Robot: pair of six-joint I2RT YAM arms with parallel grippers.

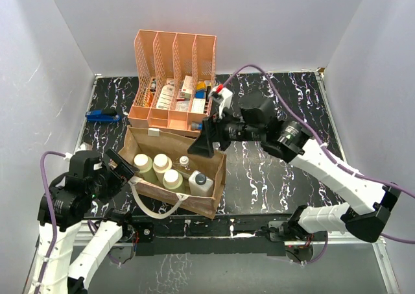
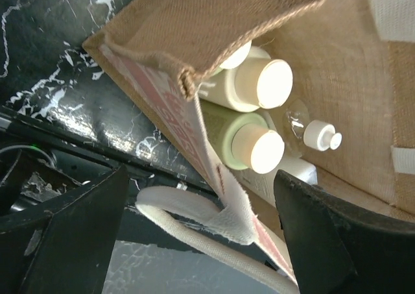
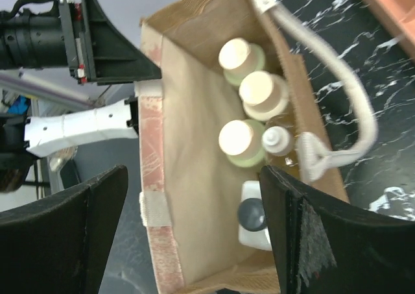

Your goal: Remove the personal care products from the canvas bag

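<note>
The tan canvas bag (image 1: pixel 188 203) stands open near the table's front, its cream handle (image 1: pixel 159 211) drooping over the near side. Inside stand three olive-green bottles with cream caps (image 1: pixel 141 164) (image 1: pixel 161 164) (image 1: pixel 172 179), a clear bottle with a white cap (image 1: pixel 184 163) and a white squarish bottle with a dark cap (image 1: pixel 200 182). My left gripper (image 1: pixel 124 171) is open and empty at the bag's left end; the left wrist view shows its jaws (image 2: pixel 201 235) either side of the near wall and handle (image 2: pixel 194 222). My right gripper (image 1: pixel 207 145) is open and empty above the bag's far right corner; the right wrist view (image 3: pixel 194 229) looks down onto the white bottle (image 3: pixel 254 219).
An orange slotted file rack (image 1: pixel 172 80) with small boxes and tubes stands just behind the bag. A blue object (image 1: pixel 102 115) lies at the left edge of the black marbled table (image 1: pixel 279 171). White walls enclose the table.
</note>
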